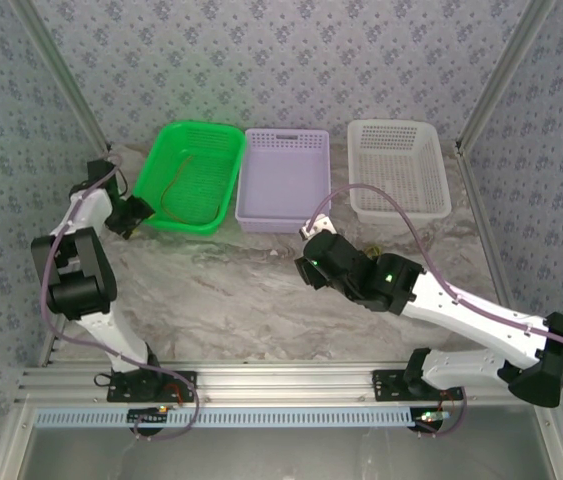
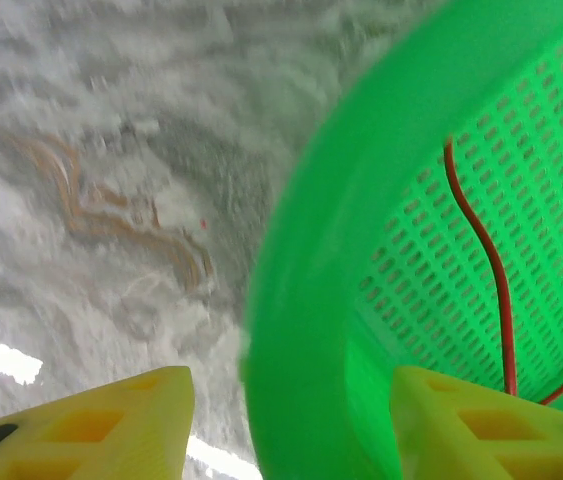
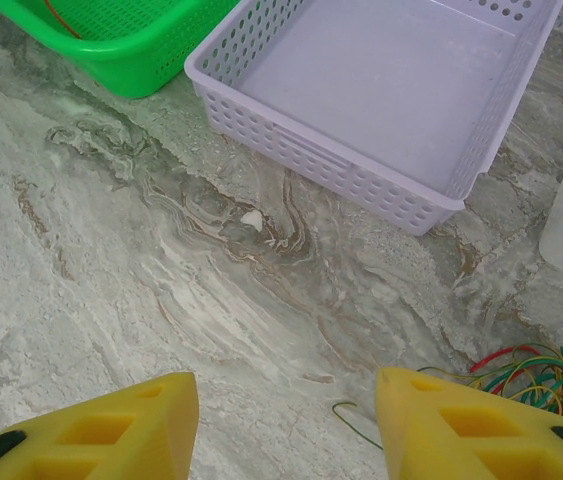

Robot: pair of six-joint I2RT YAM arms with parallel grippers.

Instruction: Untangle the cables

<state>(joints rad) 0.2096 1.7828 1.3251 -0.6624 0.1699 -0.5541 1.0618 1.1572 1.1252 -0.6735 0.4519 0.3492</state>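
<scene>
Right gripper (image 3: 286,400) hovers released over the marble tabletop (image 3: 161,280) in front of the lavender slotted plastic basket (image 3: 321,165), yellow fingers apart with nothing between them. The target is a loose tangle of thin red, yellow and green wires (image 3: 533,372). It lies on the table off that basket's near right corner, just right of the gripper's right finger. Its loops spread sideways, and one green strand (image 3: 353,418) trails toward the gap. The right arm is clearly nearer, and I'd judge a short shift rightward is called for. Left of the lavender basket, the left gripper (image 2: 291,400) stands parted astride the green plastic basket's rim (image 2: 301,250), not visibly pinching it. A single red-orange wire (image 2: 491,270) lies lengthways inside.
</scene>
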